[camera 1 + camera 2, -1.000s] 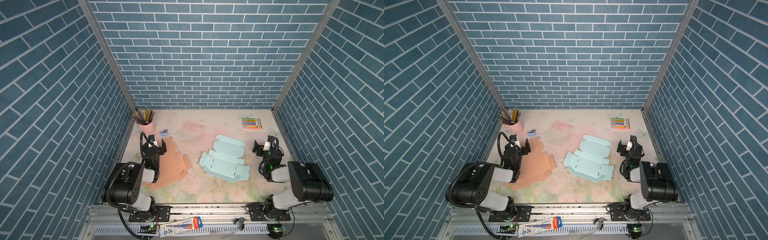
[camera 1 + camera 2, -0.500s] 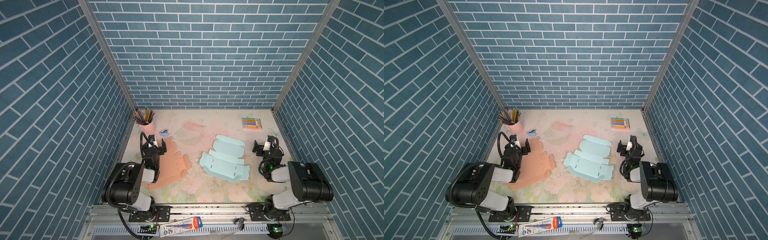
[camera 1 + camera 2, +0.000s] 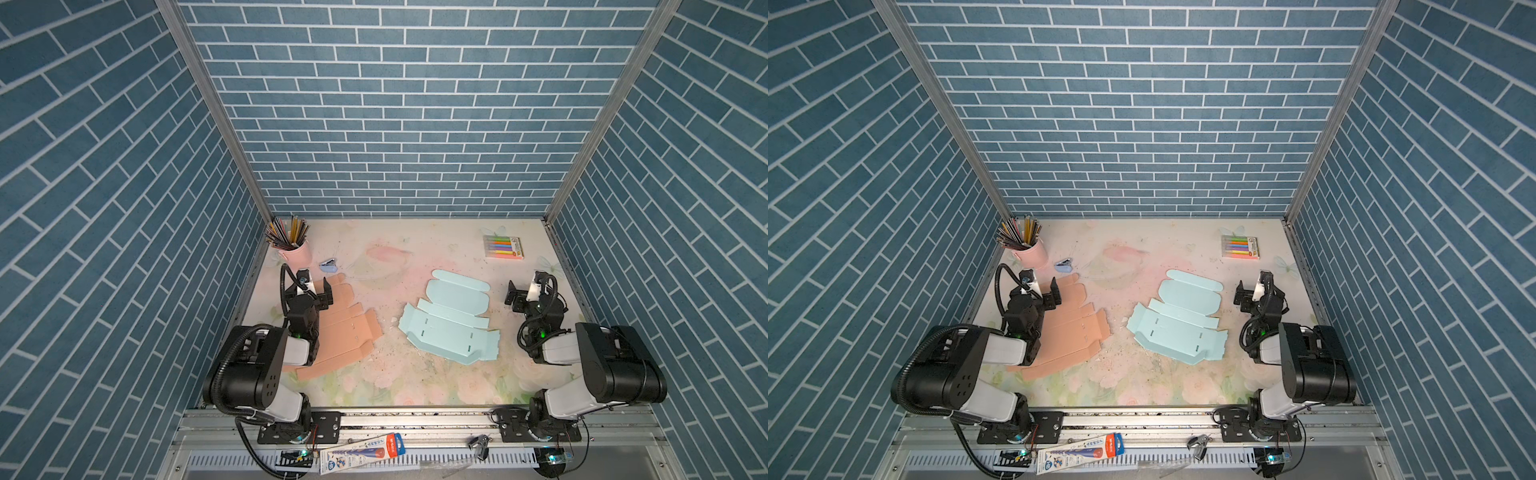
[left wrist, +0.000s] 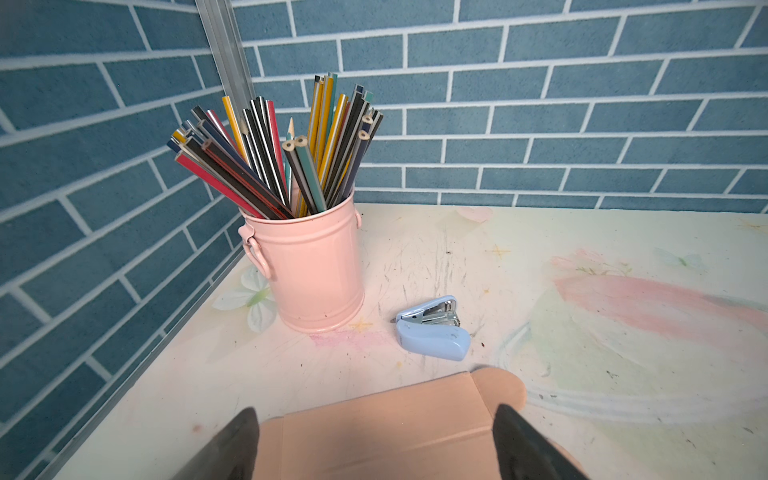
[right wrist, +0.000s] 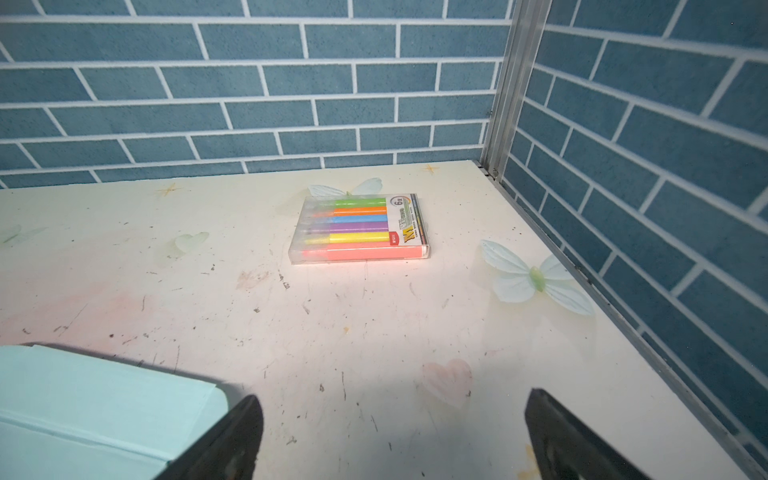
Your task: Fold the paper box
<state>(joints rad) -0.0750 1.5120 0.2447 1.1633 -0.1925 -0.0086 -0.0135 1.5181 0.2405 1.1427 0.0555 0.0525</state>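
A light blue paper box (image 3: 451, 322) (image 3: 1177, 326) lies unfolded and flat in the middle of the table in both top views; one corner (image 5: 83, 399) shows in the right wrist view. A peach paper box (image 3: 340, 328) (image 3: 1067, 332) lies unfolded at the left, partly under the left arm. My left gripper (image 3: 314, 291) (image 4: 376, 415) hovers open over the peach box's far flap (image 4: 386, 424), holding nothing. My right gripper (image 3: 524, 293) (image 5: 392, 399) stands open over bare table, just right of the blue box, holding nothing.
A pink cup of pencils (image 3: 291, 245) (image 4: 309, 266) stands at the back left with a small blue stapler (image 3: 329, 265) (image 4: 432, 328) beside it. A pack of coloured markers (image 3: 503, 247) (image 5: 361, 228) lies at the back right. Brick-patterned walls enclose three sides.
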